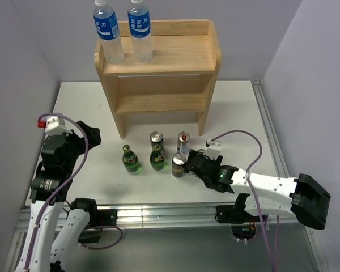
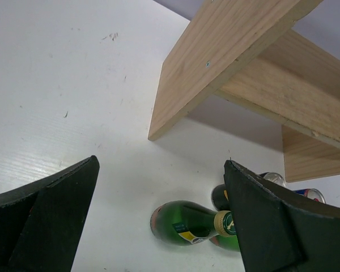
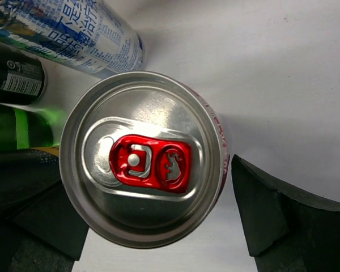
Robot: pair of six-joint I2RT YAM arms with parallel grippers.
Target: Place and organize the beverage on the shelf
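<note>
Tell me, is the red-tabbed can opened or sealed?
Sealed, it seems: on the can, the red tab lies flat and the scored mouth beside it shows unbroken metal.

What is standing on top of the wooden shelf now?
Two water bottles with blue labels stand upright, side by side, on the left part of the shelf. The rest of its top is bare. The back of the lower board is in view and empty.

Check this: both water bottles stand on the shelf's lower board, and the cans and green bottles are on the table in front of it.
Wrong board. Both water bottles stand on the top board of the shelf, as the top external view shows; the cans and green bottles are on the table in front.
</note>
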